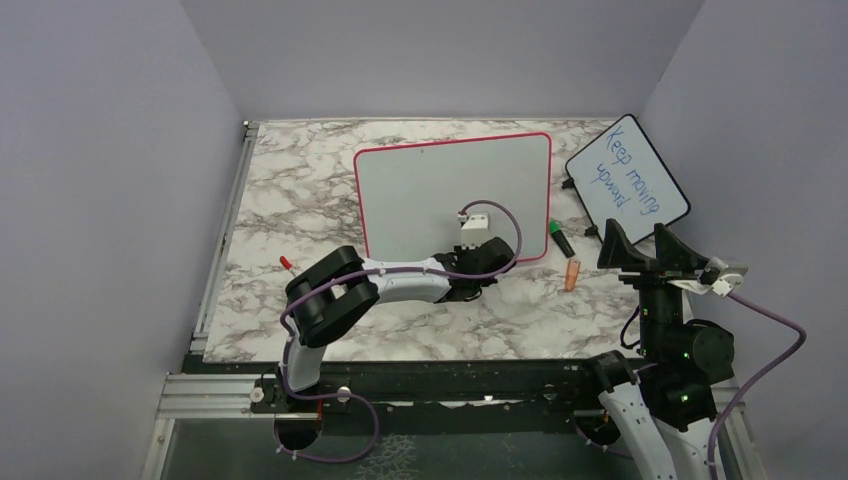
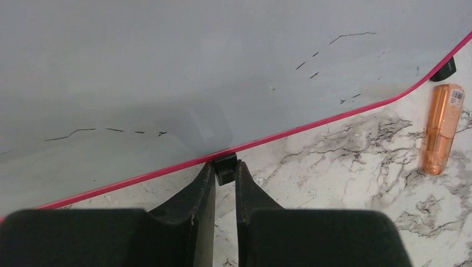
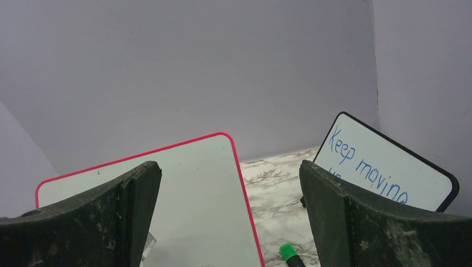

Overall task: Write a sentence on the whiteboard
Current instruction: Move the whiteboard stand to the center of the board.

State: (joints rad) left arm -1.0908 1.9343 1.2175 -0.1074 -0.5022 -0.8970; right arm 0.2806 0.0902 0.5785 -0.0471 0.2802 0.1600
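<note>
Clamping left pincer (image 2: 225,164): clenched tight on a small black foot (image 2: 225,174) under the near rim of the whiteboard (image 1: 450,190), fingers squeezed almost together around it.
Whiteboard spot: sits about mid-counter, a bit toward the back, long side running left to right, red-pink frame all round.
Whiteboard face: looks plain grey-white from above; up close, just a few thin dark streaks (image 2: 78,132) scattered over it.
Left arm: stretched low across the counter (image 1: 300,180) from the near left, wrist and cable parked right over the board's lower middle, so that patch is blocked from the top camera.
Right pincer (image 3: 229,169): spread wide, nothing in it, held up off the counter at the near right, pointed toward the back wall.
Right wrist view: both dark fingers eat the lower corners, so the board's upper right part shows between them.
Green marker (image 1: 561,238): lying just beside the board's lower right corner.
Orange marker (image 2: 442,128): flat on the counter, near that same corner, a little closer to the arms than the green one.
Black-framed board (image 1: 660,200): propped at the far right, its left corner close to the big one, blue "Keep moving upward" (image 1: 620,165) on it.
Red-tipped bit (image 1: 285,263): small, left of the arm's elbow, too tiny to tell.
</note>
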